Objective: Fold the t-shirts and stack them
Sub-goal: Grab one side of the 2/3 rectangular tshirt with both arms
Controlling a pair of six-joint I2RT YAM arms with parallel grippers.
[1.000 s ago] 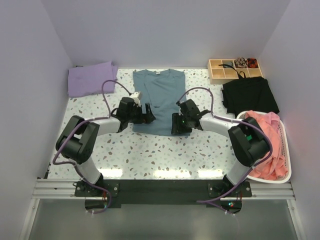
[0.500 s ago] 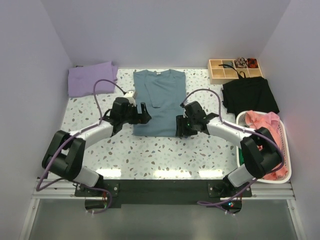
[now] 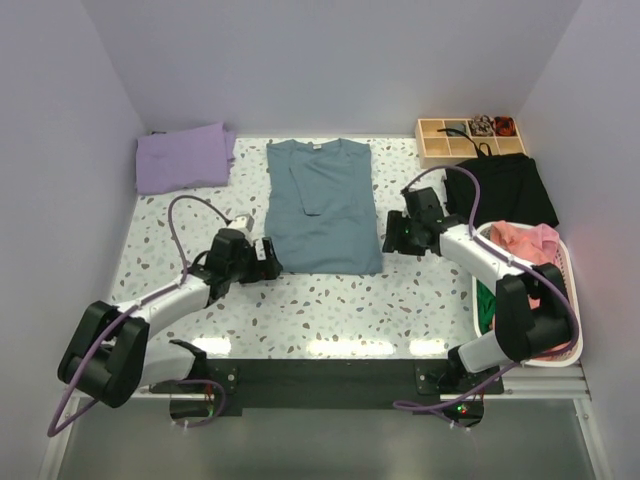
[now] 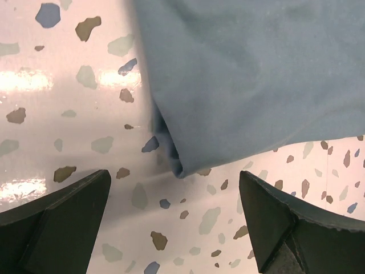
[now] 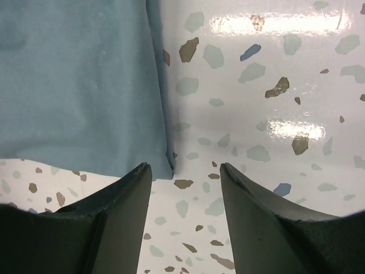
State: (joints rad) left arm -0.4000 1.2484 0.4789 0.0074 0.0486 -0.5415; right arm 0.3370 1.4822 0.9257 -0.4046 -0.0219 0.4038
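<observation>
Left gripper (image 4: 171,228) gapes wide, right gripper (image 5: 185,228) about half open, both empty, apparently clear of the slate-blue t-shirt (image 3: 322,205).

Lit brightly and evenly from overhead. Threw white glare bars on the glossy table (image 3: 330,300), on the near side of the slate-blue t-shirt (image 3: 320,205), plus hot patches beside it in both wrist views. Left only thin, soft shadow under its hem. Rendered sharp throughout.

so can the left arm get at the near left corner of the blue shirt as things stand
Probably yes. The left gripper is open, and the blue shirt has its near left corner just ahead of the gap between the jaws. Only table shows around that corner, so nothing seems to block it.
</observation>
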